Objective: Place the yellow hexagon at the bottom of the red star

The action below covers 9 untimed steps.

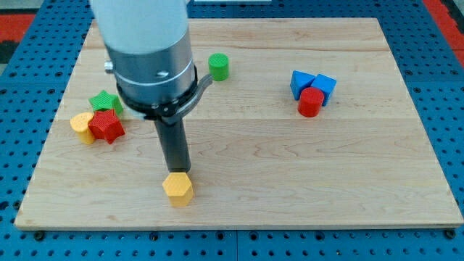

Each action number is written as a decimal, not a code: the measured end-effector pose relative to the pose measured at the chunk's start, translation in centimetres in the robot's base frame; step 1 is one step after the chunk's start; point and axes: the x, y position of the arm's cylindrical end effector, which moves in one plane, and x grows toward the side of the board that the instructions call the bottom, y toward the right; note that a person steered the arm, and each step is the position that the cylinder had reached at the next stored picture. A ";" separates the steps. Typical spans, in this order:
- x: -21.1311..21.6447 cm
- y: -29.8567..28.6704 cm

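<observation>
Near the bench's [290, 196] bottom edge, left of centre, the yellow hexagon [177, 188] sits touching my tip [177, 172], which stands just above it. No jaws exist, only a rod. The red star [106, 126] lies well apart near the left edge. No writing shows.

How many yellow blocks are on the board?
2. The yellow hexagon lies near the view's bottom, at my tip. A second yellow block touches the red star at the view's left. The arm may hide others.
</observation>
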 end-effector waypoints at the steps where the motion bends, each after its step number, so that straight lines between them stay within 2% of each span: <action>1: -0.2 2.7; 2: 0.6 9.9; 3: 7.2 10.2; 5: 2.8 1.2; 6: 2.9 -0.5; 7: 6.3 -1.2; 9: 2.4 -10.2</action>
